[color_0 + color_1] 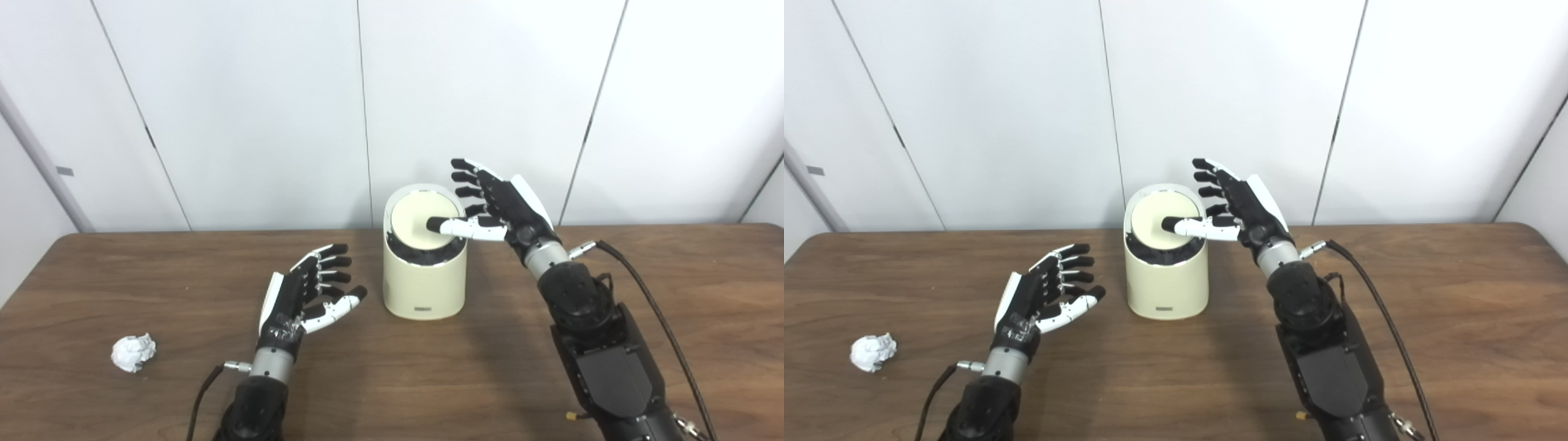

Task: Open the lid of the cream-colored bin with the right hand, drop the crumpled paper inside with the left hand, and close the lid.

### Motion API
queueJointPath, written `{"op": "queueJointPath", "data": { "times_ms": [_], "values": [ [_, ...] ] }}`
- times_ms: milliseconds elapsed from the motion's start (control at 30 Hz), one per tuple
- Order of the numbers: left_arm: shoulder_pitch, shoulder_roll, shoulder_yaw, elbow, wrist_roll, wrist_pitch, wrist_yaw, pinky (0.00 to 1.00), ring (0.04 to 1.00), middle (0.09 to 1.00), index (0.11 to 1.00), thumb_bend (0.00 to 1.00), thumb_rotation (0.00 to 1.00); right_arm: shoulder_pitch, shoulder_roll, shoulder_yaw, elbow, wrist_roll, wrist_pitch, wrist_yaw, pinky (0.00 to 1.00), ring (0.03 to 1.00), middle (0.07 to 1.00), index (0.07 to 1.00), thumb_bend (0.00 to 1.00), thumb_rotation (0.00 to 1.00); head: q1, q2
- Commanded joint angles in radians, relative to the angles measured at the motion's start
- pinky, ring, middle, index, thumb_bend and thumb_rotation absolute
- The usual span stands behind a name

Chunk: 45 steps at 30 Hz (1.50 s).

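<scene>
Bin stands on table, centre, toward rear edge, wall panels behind. Lid on bin top, tilted. Right hand just right of bin, raised; thumb lies across lid. Left hand left of bin, nearer front, apart from it. Crumpled paper on table far left, front, well apart from left hand.
</scene>
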State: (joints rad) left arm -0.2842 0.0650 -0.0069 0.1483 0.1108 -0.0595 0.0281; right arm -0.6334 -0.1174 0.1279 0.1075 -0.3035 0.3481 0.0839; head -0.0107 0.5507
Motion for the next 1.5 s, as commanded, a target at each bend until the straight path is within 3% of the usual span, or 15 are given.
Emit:
{"op": "queueJointPath", "data": {
  "times_ms": [0,833,1467],
  "values": [
    [-0.037,0.004,0.004,-0.029,-0.005,-0.036,0.003,0.57,0.664,0.737,0.781,0.63,0.08,-0.070,0.006,0.008,-0.009,-0.025,-0.037,-0.030,0.66,0.815,0.860,0.885,0.72,0.35,-0.002,0.001],
    [-0.028,-0.005,0.004,-0.046,-0.007,-0.022,0.004,0.56,0.667,0.739,0.782,0.64,0.07,-0.108,0.000,0.076,0.051,-0.141,-0.022,-0.048,0.61,0.783,0.834,0.861,0.80,0.34,0.002,0.011],
    [-0.019,-0.003,0.003,-0.054,-0.006,-0.022,0.002,0.53,0.656,0.737,0.784,0.63,0.07,-0.085,-0.023,0.079,0.059,-0.145,-0.026,-0.041,0.65,0.795,0.839,0.866,0.81,0.20,0.001,0.020]
  ]
}}
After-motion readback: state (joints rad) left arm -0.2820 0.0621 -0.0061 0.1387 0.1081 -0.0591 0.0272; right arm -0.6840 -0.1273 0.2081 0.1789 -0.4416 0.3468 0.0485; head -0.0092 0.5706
